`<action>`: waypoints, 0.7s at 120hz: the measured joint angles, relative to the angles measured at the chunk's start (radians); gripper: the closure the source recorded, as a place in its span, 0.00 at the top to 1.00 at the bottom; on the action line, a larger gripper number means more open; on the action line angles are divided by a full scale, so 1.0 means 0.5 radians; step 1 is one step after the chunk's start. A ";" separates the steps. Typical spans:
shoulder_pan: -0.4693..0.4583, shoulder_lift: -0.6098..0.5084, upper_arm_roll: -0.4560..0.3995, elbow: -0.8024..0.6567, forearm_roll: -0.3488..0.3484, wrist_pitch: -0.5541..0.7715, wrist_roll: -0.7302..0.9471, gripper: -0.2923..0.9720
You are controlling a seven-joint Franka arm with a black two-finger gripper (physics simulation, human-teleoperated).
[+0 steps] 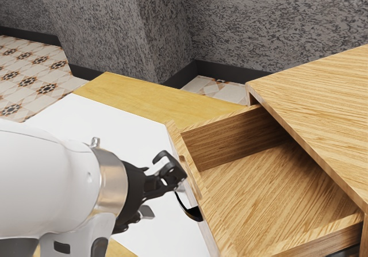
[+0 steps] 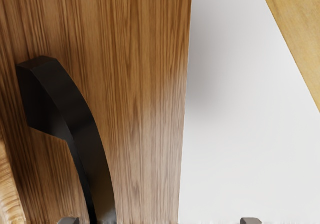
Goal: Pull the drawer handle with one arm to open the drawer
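The wooden drawer [image 1: 270, 194] stands pulled far out of the wooden cabinet [image 1: 322, 107], and its inside is bare. A black curved handle [image 1: 192, 211] sits on the drawer's front panel [image 1: 185, 159]. My black gripper [image 1: 174, 179] is right at that front, just above the handle. Close up, the handle [image 2: 75, 129] arcs across the wood grain of the front panel [image 2: 140, 83]. Two grey fingertips [image 2: 67, 220] stand wide apart with the handle's lower end between them, close to one finger. The gripper is open.
A white surface [image 1: 103, 125] lies beneath and behind my arm, with a wood strip [image 1: 144, 99] beyond it. Grey speckled walls [image 1: 172, 21] and patterned floor tiles [image 1: 29, 67] are at the back. My white arm [image 1: 46, 182] covers the exterior view's lower left.
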 joint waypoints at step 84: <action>0.151 1.251 -0.110 1.674 0.034 -0.571 -0.947 0.71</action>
